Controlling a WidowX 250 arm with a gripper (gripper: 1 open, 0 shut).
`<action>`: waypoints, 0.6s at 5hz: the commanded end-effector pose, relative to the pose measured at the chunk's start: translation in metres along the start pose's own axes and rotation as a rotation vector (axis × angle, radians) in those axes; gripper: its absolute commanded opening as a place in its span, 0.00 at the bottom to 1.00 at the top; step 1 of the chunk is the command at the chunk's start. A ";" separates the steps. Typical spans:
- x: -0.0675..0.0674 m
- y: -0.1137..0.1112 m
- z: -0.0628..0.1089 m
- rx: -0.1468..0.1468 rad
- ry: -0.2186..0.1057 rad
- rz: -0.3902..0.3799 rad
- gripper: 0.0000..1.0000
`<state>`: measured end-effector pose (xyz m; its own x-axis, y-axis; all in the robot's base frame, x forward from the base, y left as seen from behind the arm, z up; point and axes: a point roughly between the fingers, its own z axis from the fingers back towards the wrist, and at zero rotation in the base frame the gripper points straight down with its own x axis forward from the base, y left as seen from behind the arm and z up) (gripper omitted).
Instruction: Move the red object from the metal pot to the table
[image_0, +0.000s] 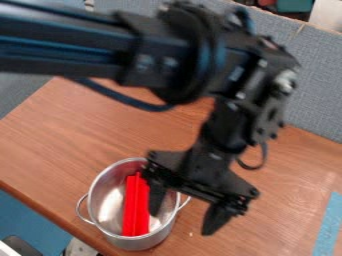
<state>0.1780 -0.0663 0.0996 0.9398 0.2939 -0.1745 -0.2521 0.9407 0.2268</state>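
The metal pot (107, 190) stands near the table's (60, 120) front edge at the lower left. Inside it the red object (134, 206) leans upright, a long flat bar reaching down to the pot's bottom. My gripper (194, 208) hangs open just right of the bar, nothing between its fingers. Its left finger (166, 199) is at the pot's right rim and its right finger (221, 214) is over the bare wood outside the pot. The big dark arm hides the middle of the table.
A grey-blue fabric panel (274, 60) runs behind the table. The table's front edge slants down from the left, with blue floor (20, 215) below it. A pale blue strip (329, 225) lies at the table's right edge.
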 end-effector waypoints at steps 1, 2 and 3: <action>0.002 0.026 0.004 0.000 -0.039 -0.101 1.00; 0.012 0.041 -0.013 -0.032 -0.032 -0.051 1.00; 0.025 0.047 -0.032 -0.064 -0.010 -0.009 1.00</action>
<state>0.1808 -0.0107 0.0727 0.9421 0.2857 -0.1757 -0.2570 0.9515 0.1694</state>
